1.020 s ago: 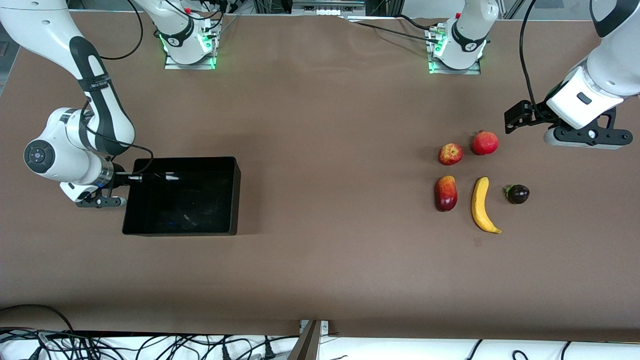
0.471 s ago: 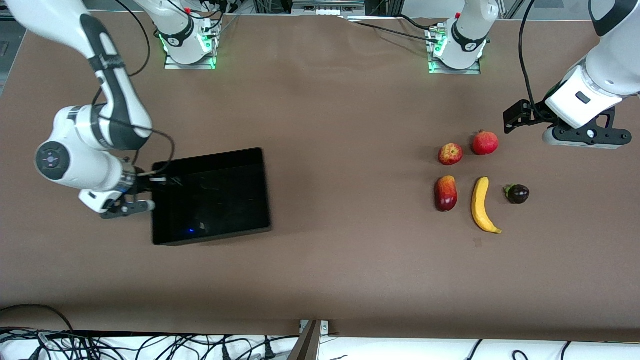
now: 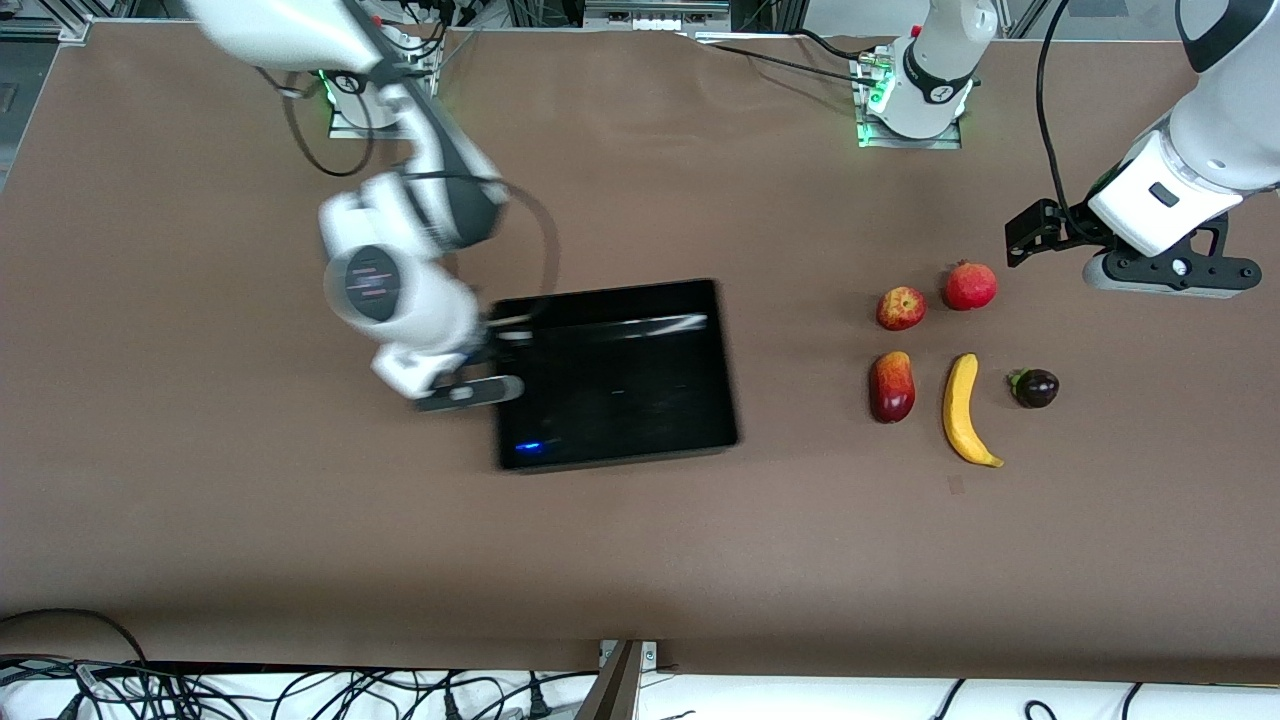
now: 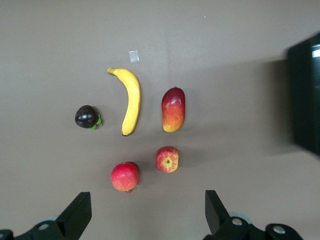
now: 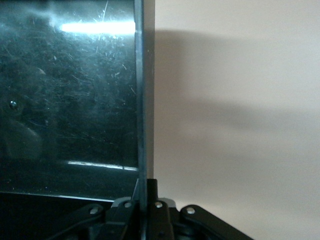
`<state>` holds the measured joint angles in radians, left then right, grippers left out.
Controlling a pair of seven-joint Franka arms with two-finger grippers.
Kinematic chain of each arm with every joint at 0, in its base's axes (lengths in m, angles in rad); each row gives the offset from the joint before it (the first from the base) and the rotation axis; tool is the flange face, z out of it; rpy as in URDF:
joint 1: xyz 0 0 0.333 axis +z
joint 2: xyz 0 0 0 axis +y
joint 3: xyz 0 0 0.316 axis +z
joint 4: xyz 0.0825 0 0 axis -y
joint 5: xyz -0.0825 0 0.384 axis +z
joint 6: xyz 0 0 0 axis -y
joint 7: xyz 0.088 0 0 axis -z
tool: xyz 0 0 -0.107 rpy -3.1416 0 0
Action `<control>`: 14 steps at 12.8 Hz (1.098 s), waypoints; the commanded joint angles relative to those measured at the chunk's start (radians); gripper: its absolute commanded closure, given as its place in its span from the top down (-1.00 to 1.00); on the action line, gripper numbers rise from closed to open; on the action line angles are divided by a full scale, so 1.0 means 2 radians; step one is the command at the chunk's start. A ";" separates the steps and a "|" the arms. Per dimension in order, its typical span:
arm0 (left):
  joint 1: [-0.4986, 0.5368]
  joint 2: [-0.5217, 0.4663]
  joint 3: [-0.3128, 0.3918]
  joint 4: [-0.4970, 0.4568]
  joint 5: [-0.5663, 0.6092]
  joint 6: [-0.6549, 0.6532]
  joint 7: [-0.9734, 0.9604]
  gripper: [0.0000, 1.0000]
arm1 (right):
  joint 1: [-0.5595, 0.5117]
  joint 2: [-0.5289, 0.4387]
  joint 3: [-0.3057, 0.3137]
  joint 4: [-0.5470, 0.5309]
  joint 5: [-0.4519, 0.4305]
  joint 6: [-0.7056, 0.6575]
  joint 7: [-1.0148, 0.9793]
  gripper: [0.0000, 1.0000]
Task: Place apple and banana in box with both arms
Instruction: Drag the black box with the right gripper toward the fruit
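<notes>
The black box (image 3: 620, 390) is held in the air over mid-table. My right gripper (image 3: 503, 345) is shut on its wall at the right arm's end; in the right wrist view the fingers (image 5: 145, 187) pinch the thin box wall (image 5: 140, 90). The apple (image 3: 901, 308) and the banana (image 3: 962, 408) lie on the table toward the left arm's end, the banana nearer the front camera. My left gripper (image 3: 1032, 238) hangs open and empty over bare table beside the fruit. Its wrist view shows the gripper (image 4: 146, 197) with the apple (image 4: 167, 159), banana (image 4: 131, 100) and an edge of the box (image 4: 306, 100).
Other fruits lie around the apple and banana: a red pomegranate (image 3: 970, 286) beside the apple, a red-yellow mango (image 3: 892, 386) between banana and box, and a dark mangosteen (image 3: 1035, 388) toward the left arm's end. A strip of bare table separates box and fruit.
The right gripper closed fully on the box wall and has lifted the box and is carrying it from the right arm's end over mid-table, toward the fruit. The left arm has barely moved.
</notes>
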<state>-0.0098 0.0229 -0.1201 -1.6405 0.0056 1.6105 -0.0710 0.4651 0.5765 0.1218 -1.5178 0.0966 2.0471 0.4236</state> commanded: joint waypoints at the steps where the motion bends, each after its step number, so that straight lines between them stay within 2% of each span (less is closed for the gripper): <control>1: -0.002 0.008 -0.001 0.016 0.013 -0.005 0.001 1.00 | 0.066 0.072 -0.010 0.090 0.005 0.019 0.078 -1.00; 9: -0.002 0.008 -0.001 0.015 0.013 -0.005 -0.002 1.00 | 0.148 0.133 -0.031 0.099 0.000 0.114 0.190 -1.00; 12: -0.004 0.008 -0.003 0.013 0.013 -0.012 -0.003 1.00 | 0.171 0.155 -0.046 0.118 -0.001 0.118 0.201 -1.00; 14: -0.003 0.016 -0.017 0.010 0.013 -0.029 -0.004 1.00 | 0.177 0.156 -0.048 0.118 -0.008 0.117 0.197 -1.00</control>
<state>-0.0106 0.0262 -0.1325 -1.6411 0.0056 1.5873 -0.0710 0.7899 0.8491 0.0430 -1.3270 0.0924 2.2710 0.8020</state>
